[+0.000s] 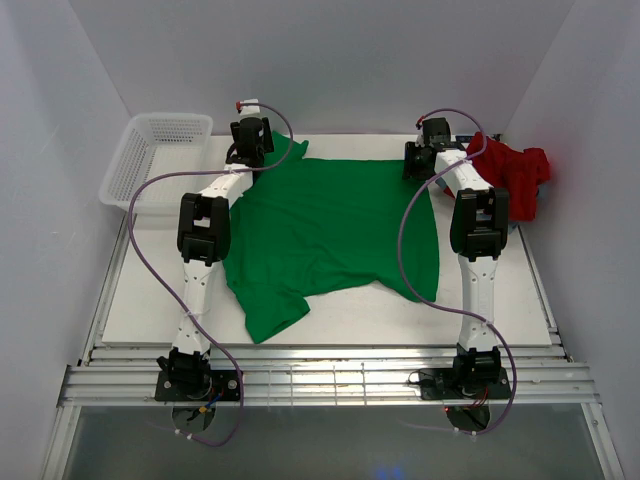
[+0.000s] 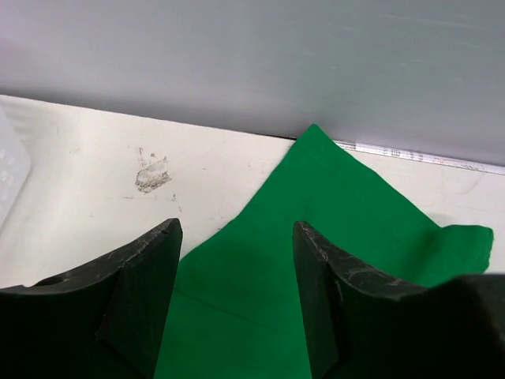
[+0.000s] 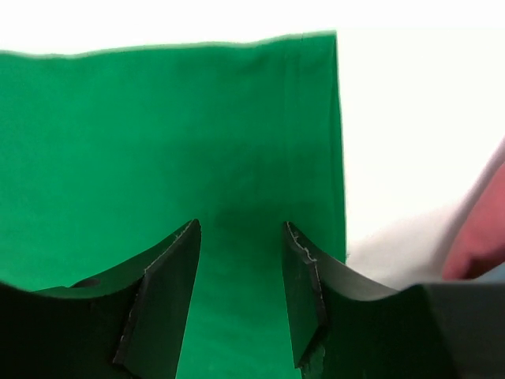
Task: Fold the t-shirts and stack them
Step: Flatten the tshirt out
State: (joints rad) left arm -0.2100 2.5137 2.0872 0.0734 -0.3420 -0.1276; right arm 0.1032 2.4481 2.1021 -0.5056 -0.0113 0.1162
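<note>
A bright green t-shirt point(image 1: 335, 235) lies spread flat across the middle of the table, one sleeve hanging toward the front left. A red t-shirt point(image 1: 515, 175) sits crumpled at the back right edge. My left gripper point(image 1: 250, 150) hovers over the green shirt's far left corner. In the left wrist view this left gripper point(image 2: 237, 237) is open, with green cloth point(image 2: 339, 213) below the gap and nothing held. My right gripper point(image 1: 420, 160) is over the far right corner. Seen from its wrist, the right gripper point(image 3: 241, 229) is open above the green hem point(image 3: 173, 126), and red cloth point(image 3: 481, 237) shows at the right.
A white mesh basket point(image 1: 155, 155) stands at the back left corner, and its rim point(image 2: 8, 181) shows at the left of the left wrist view. White walls close in the back and both sides. A small scuff mark point(image 2: 151, 174) is on the tabletop.
</note>
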